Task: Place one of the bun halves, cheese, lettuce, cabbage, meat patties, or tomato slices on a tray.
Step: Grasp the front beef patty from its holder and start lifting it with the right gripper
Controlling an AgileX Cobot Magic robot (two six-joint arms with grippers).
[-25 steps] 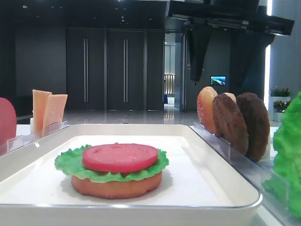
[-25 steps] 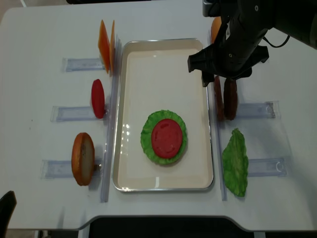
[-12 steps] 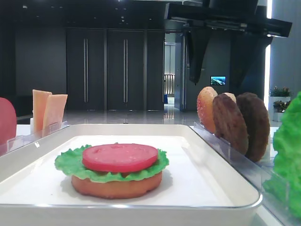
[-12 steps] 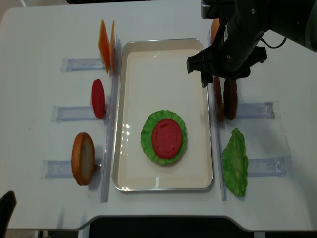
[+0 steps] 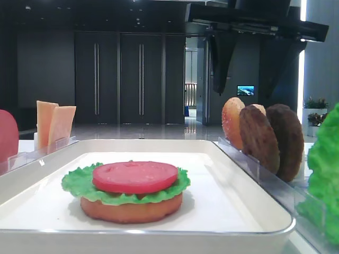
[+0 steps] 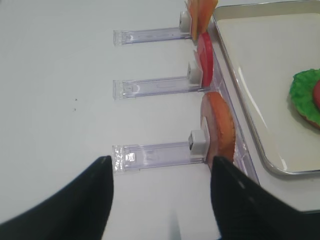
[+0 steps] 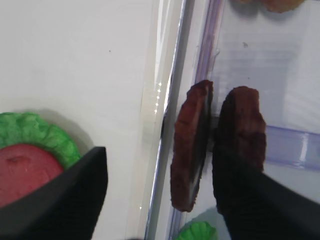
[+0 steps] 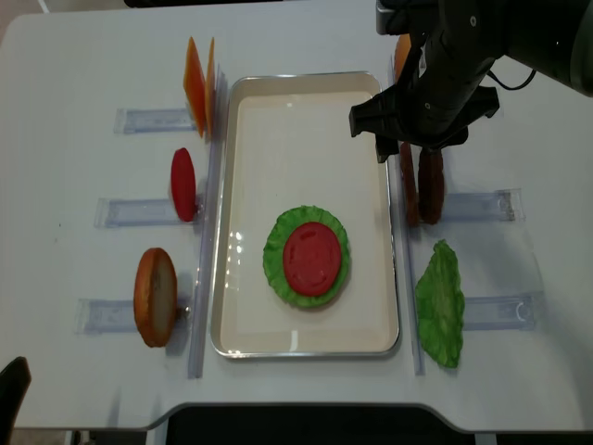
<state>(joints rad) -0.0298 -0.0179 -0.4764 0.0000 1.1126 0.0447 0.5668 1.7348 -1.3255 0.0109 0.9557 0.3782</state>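
The white tray holds a stack of bun half, lettuce and tomato slice. Two meat patties stand on edge in a clear rack right of the tray. My right gripper hovers over them, open. In the right wrist view its left finger is over the tray, its right finger over the outer patty, and the inner patty lies between them. My left gripper is open over bare table beside a bun half.
Clear racks flank the tray. On the left stand cheese, a tomato slice and a bun half. A lettuce leaf lies at the right front, and a speckled bun half stands behind the patties.
The right arm has come down very slightly above the patties. The jaws stay just as wide, and nothing else has moved.
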